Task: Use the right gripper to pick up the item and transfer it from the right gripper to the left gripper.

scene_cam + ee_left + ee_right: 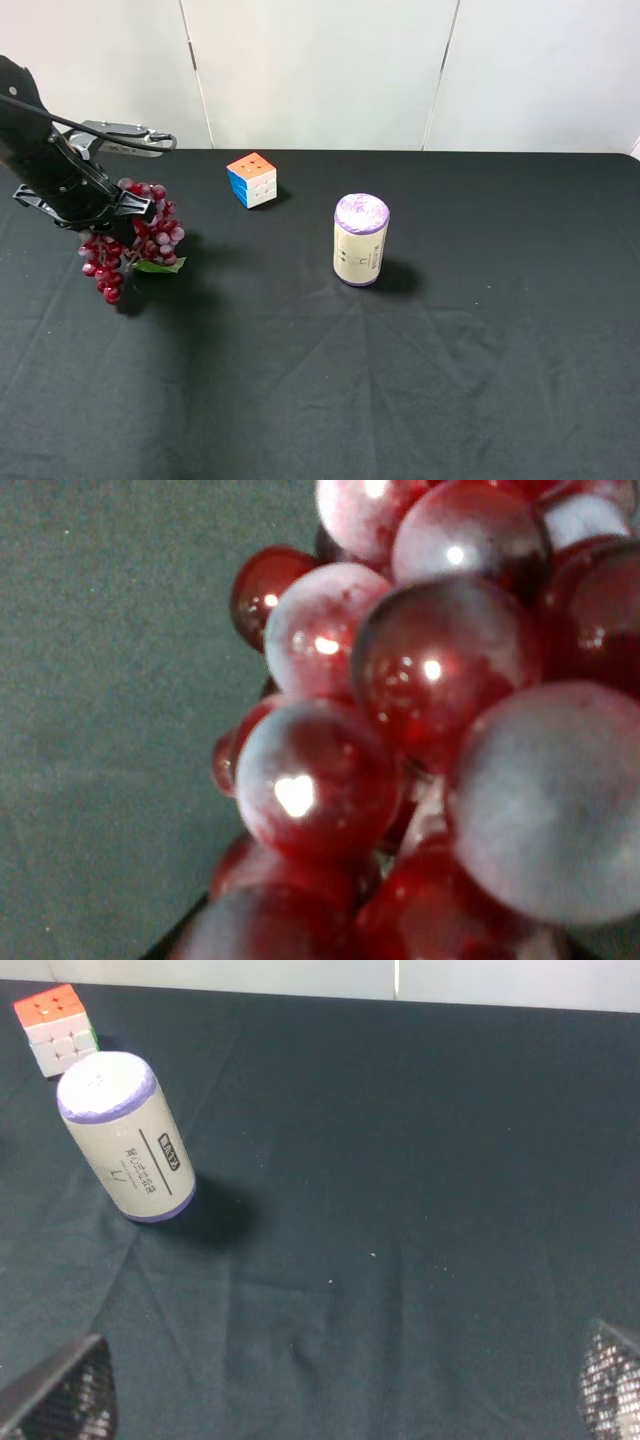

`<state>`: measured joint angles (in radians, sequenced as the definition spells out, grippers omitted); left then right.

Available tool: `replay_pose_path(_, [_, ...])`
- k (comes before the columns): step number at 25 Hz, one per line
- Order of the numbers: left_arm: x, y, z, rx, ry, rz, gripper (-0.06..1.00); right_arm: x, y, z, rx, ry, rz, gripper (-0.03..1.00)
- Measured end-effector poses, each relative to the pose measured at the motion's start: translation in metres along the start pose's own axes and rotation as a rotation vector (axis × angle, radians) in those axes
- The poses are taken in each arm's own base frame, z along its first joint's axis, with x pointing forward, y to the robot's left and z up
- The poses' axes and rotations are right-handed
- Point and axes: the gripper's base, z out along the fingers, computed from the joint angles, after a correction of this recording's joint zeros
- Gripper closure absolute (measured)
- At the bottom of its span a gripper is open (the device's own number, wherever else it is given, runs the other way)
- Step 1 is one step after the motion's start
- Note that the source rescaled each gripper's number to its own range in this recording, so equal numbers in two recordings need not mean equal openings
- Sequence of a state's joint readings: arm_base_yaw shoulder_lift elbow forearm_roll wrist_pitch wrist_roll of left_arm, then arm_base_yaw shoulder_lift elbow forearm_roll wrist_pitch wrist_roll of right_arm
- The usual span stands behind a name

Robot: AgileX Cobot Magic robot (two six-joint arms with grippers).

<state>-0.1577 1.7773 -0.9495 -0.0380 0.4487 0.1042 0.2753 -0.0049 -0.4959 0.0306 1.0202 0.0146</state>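
Observation:
The grapes (132,243), a dark-red and pale pink bunch with a green leaf (160,266), hang from my left gripper (122,212) at the left of the table in the exterior view. The left gripper is shut on the top of the bunch. In the left wrist view the grapes (420,730) fill most of the frame, very close. My right gripper (335,1390) is open and empty; only its two fingertips (60,1395) show, far apart, at the corners of the right wrist view. It is out of the exterior view.
A colourful puzzle cube (252,179) sits at the back centre-left, also in the right wrist view (58,1025). A cream cylinder with a purple top (360,240) stands upright mid-table, also in the right wrist view (125,1140). Black cloth (450,380) covers the table.

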Motion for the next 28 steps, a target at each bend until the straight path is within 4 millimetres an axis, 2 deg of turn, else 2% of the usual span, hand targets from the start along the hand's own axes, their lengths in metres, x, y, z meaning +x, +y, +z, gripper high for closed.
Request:
replay_pose_path(1, [0.0, 0.0, 0.0, 0.0, 0.001, 0.0, 0.85, 0.0, 0.0, 0.0, 0.0, 0.0, 0.0, -0.03])
replay_pose_path(2, [0.001, 0.0, 0.0, 0.001, 0.006, -0.003, 0.68, 0.0, 0.0, 0.0, 0.0, 0.0, 0.0, -0.03])
replay_pose_path(4, [0.001, 0.0, 0.0, 0.002, 0.015, -0.015, 0.26, 0.0, 0.0, 0.0, 0.0, 0.0, 0.0, -0.03])
replay_pose_path(6, [0.003, 0.0, 0.0, 0.003, 0.028, -0.022, 0.07, 0.0, 0.0, 0.0, 0.0, 0.0, 0.0, -0.03])
replay_pose_path(7, [0.004, 0.0, 0.0, 0.004, 0.038, -0.023, 0.03, 0.0, 0.0, 0.0, 0.0, 0.0, 0.0, -0.03])
replay_pose_path(10, [0.006, -0.001, -0.012, 0.008, 0.049, -0.018, -0.04, 0.0, 0.0, 0.0, 0.0, 0.0, 0.0, -0.03])
replay_pose_path(17, [0.017, -0.006, -0.081, 0.014, -0.031, -0.006, -0.05, 0.0, 0.0, 0.0, 0.0, 0.0, 0.0, -0.03])
replay_pose_path(23, [0.045, -0.01, -0.141, 0.023, -0.069, -0.027, -0.06, 0.0, 0.0, 0.0, 0.0, 0.0, 0.0, -0.03])
replay_pose_path(28, [0.079, -0.014, -0.187, 0.025, -0.146, -0.029, -0.06, 0.0, 0.0, 0.0, 0.0, 0.0, 0.0, -0.03])
